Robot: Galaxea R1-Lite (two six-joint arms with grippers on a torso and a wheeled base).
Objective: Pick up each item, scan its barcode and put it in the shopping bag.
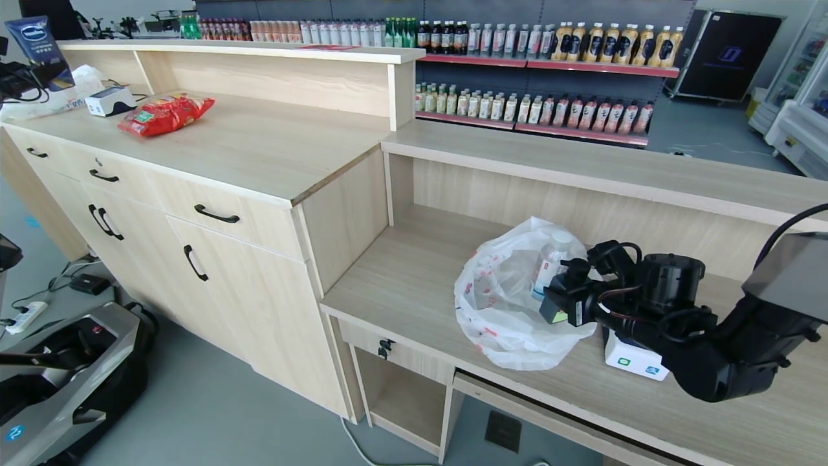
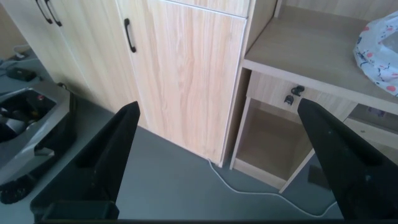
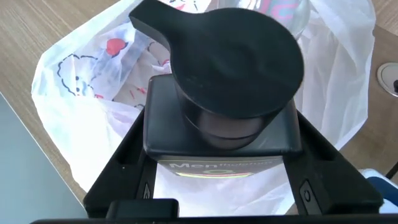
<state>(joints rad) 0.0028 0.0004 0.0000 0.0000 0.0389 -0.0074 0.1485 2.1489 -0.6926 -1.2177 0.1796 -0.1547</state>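
While the right pincer is clamped on the black-capped bottle, it hangs just over the shopping bag.
If dropped off-centre, the bottle might hit the bag's floppy rim and roll onto the counter (a clear bottle sits inside the bag). The left pincer is spread apart, far from the bag.

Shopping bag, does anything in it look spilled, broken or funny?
Nothing stands out. The shopping bag sits crumpled but open on the lower counter, with a clear bottle inside and no spill showing. The right claw holds a dark bottle with a black cap over it.
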